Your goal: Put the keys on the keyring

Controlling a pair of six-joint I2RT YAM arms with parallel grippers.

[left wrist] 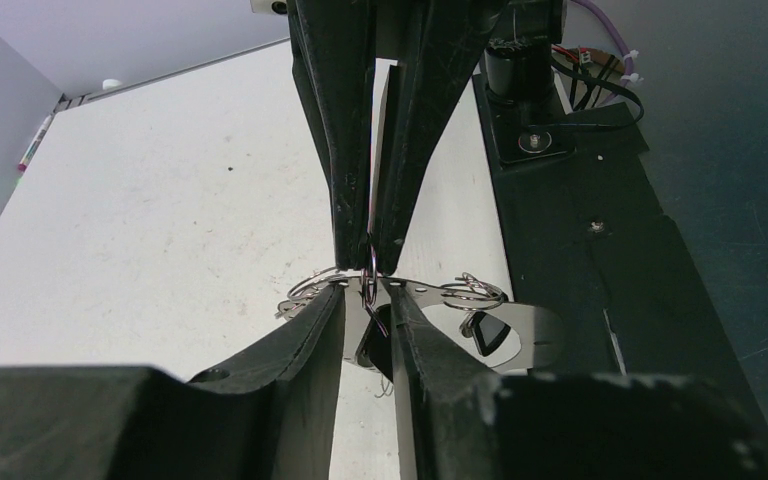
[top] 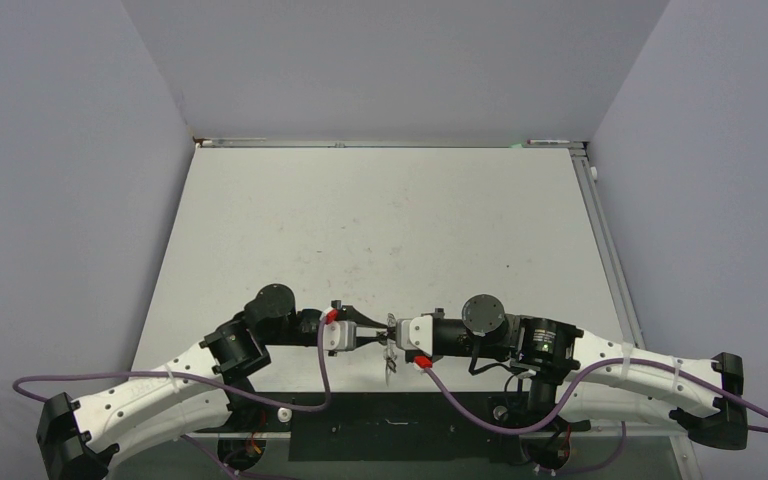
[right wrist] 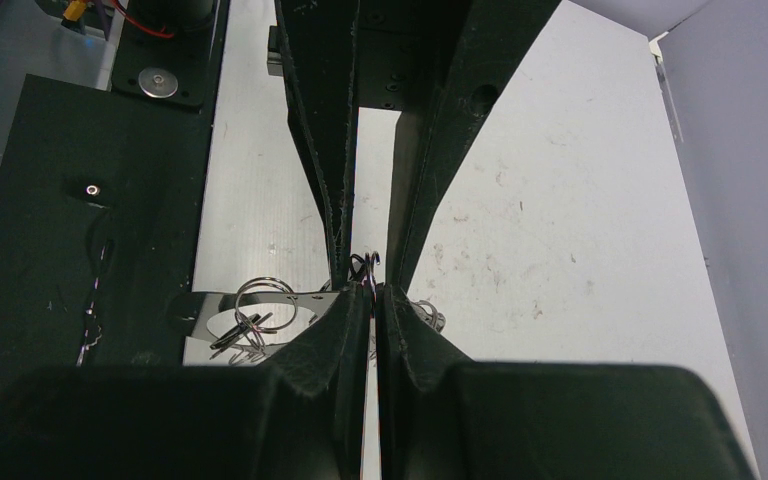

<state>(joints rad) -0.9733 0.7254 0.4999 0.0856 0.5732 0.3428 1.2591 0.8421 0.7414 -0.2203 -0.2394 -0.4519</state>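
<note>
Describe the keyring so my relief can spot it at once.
At the near edge of the table, the left gripper and right gripper meet tip to tip. The keyring is pinched between them: the only shiny silver thing there, thin metal with small wire loops along its rim.

The silvery keyring (left wrist: 525,335) sits where left pincer (left wrist: 370,292) and right pincer (left wrist: 371,262) tips meet, wire loops (left wrist: 472,292) flanking them; keys indistinct.
</note>
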